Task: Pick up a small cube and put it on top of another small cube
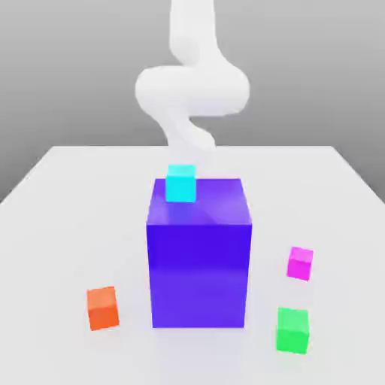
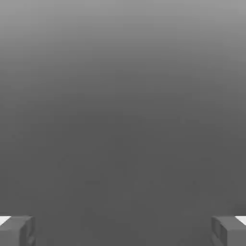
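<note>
The small cube [image 1: 300, 263], plain magenta-pink, sits on the white table [image 1: 68, 195] at the exterior view's right, beside the big blue-purple block [image 1: 199, 252]. A small cyan cube [image 1: 180, 183] rests on top of that block, near its far edge. The white arm [image 1: 192, 86] curls above and behind the block, well away from the small cube. In the hand view my gripper [image 2: 123, 231] is open: its two grey fingertips [image 2: 17, 230] stand far apart with nothing between them, against a plain grey background.
An orange cube [image 1: 103, 307] lies on the table at the exterior view's left front of the block. A green cube [image 1: 292, 329] lies at the right front, nearer than the magenta one. The tall block stands mid-table between arm and front cubes.
</note>
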Robot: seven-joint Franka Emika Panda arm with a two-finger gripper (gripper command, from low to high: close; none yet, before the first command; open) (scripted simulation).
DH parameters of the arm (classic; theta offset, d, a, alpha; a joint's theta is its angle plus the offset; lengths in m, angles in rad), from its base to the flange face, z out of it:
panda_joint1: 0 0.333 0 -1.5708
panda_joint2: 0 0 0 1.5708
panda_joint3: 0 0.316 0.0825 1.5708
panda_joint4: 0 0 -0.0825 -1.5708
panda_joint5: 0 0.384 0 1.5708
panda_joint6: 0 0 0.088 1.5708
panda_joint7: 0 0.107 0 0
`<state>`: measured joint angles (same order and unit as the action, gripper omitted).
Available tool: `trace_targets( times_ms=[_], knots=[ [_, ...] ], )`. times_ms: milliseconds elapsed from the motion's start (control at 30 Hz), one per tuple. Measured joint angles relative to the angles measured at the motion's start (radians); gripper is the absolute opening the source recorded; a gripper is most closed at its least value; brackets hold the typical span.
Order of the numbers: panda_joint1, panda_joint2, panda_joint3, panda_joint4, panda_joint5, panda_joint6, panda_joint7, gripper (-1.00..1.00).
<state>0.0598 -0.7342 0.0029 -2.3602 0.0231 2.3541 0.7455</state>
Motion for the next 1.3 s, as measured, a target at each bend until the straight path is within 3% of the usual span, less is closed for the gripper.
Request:
trace_targets(
  times_ms=[433, 700, 900, 1033, 1100, 1133, 1300],
  knots=[
    [0.311, 0.348, 0.080, -0.316, 0.097, 0.284, -0.267, 0.00],
    [0.470, 0.557, 0.177, -0.508, 0.107, 0.458, -0.391, 0.00],
    [0.517, 0.730, 0.225, -0.594, -0.006, 0.602, -0.376, 0.00],
    [0.604, 0.868, 0.101, -0.570, -0.138, 0.712, -0.287, 0.00],
    [0.675, 0.937, 0.029, -0.559, -0.150, 0.769, -0.275, 0.00],
    [0.703, 0.969, 0.003, -0.555, -0.149, 0.796, -0.273, -1.00],
    [0.703, 0.969, 0.004, -0.555, -0.151, 0.795, -0.271, -1.00]
  ],
)
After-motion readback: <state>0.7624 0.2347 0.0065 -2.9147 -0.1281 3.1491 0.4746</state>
